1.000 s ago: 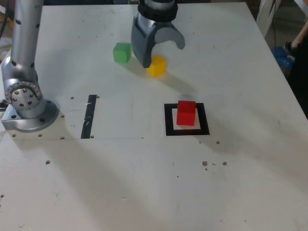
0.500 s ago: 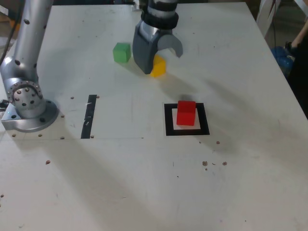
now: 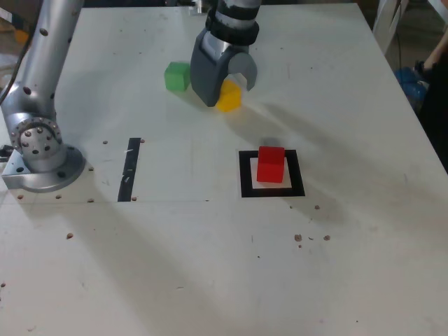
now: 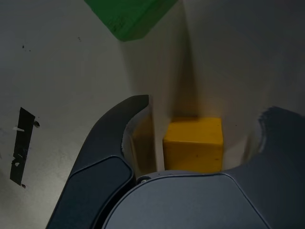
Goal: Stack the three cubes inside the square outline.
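The yellow cube (image 3: 229,99) sits on the white table at the back, between the two fingers of my gripper (image 3: 227,93). In the wrist view the yellow cube (image 4: 193,142) has a small gap to each finger, so my gripper (image 4: 205,107) is open around it. The green cube (image 3: 177,75) rests just to the exterior view's left of the gripper, and the wrist view shows the green cube (image 4: 129,16) beyond the fingertips. The red cube (image 3: 271,164) stands inside the square outline (image 3: 245,176) nearer the front.
A straight black tape strip (image 3: 129,169) lies to the exterior view's left of the outline. The arm's metal base (image 3: 38,150) stands at that view's left edge. Small dark specks (image 3: 299,238) dot the table. Blue and dark objects (image 3: 413,78) lie off the table's right side.
The fingers have drawn in from wide open to close on either side of the yellow cube. The wrist shifted slightly. No cube has moved.
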Tool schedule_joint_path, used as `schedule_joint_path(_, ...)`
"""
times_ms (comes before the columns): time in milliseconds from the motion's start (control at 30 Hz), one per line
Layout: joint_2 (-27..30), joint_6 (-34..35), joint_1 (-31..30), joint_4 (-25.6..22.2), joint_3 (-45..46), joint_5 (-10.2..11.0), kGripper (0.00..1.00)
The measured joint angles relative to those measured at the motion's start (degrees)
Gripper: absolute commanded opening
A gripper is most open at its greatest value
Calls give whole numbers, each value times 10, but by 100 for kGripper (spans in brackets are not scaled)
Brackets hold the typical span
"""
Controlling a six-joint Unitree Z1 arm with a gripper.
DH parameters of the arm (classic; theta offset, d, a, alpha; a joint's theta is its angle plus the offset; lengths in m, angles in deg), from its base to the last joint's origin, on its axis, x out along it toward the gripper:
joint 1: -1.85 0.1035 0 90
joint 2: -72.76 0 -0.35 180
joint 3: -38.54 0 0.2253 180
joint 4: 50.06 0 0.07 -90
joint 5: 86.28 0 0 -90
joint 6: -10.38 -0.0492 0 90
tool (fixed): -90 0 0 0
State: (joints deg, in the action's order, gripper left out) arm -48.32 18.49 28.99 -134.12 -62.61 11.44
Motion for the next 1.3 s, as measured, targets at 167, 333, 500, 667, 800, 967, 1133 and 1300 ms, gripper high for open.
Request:
schedule_joint_path(167,0,-5,0,10,-3,-6,30)
schedule_joint_path(333,-2,-14,-1,12,-7,-11,24)
schedule_joint_path(500,-2,-24,-3,12,-9,-13,20)
schedule_joint_path(667,0,-62,-11,16,-28,-19,19)
schedule_joint_path(800,11,-100,-33,-6,-49,-17,19)
schedule_joint_path(967,44,-138,-112,-83,-105,4,17)
schedule_joint_path(1133,61,-168,-205,-136,-152,12,17)
schedule_joint_path(1300,64,-146,-275,-139,-153,10,17)
